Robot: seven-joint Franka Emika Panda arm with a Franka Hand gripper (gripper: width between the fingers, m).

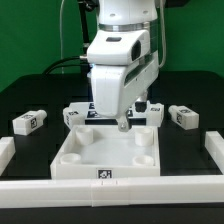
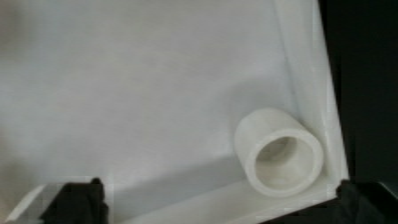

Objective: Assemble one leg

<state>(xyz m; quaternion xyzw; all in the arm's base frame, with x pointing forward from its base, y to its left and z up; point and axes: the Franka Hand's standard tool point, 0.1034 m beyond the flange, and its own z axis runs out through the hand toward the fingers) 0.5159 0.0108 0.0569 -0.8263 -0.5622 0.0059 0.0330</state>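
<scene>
Several legs, small white blocks with black-and-white tags, lie on the black table in the exterior view. One leg [image 1: 28, 122] is at the left, one [image 1: 72, 116] by the tabletop's far left corner, one [image 1: 183, 116] at the right, and one [image 1: 150, 108] is by the tabletop's far right corner. My gripper [image 1: 122, 123] hangs over the far edge of the white square tabletop [image 1: 108, 158]. In the wrist view the gripper [image 2: 217, 205] is open and empty, its dark fingertips [image 2: 80, 200] wide apart above the tabletop [image 2: 143, 100], with a round corner socket [image 2: 281, 155] near one finger. No leg shows in the wrist view.
Low white walls border the work area at the exterior view's left [image 1: 5, 152], right [image 1: 214, 150] and front [image 1: 110, 190]. A tag [image 1: 105, 176] sits on the tabletop's front edge. The arm's body hides the table behind the tabletop.
</scene>
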